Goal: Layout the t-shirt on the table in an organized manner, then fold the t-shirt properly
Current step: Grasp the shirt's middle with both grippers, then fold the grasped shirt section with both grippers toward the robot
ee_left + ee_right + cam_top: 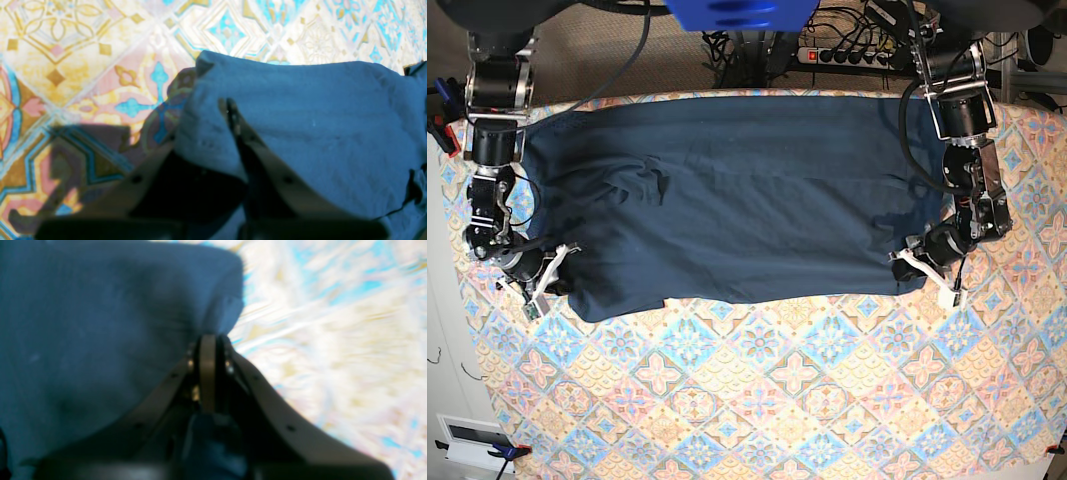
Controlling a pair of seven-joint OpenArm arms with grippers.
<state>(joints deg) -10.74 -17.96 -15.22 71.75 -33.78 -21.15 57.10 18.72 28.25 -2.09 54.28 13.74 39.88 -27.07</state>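
The dark navy t-shirt lies spread wide across the far half of the tile-pattern table, with some wrinkles left of its middle. My left gripper is at the shirt's near right corner. In the left wrist view it is shut on a fold of the shirt above the table cloth. My right gripper is at the shirt's near left corner. In the right wrist view it is shut on the shirt's edge, beside the blurred table cloth.
A power strip with cables lies beyond the table's far edge, next to a blue object. Both arm bases stand at the far corners. The table's left edge runs close to my right arm.
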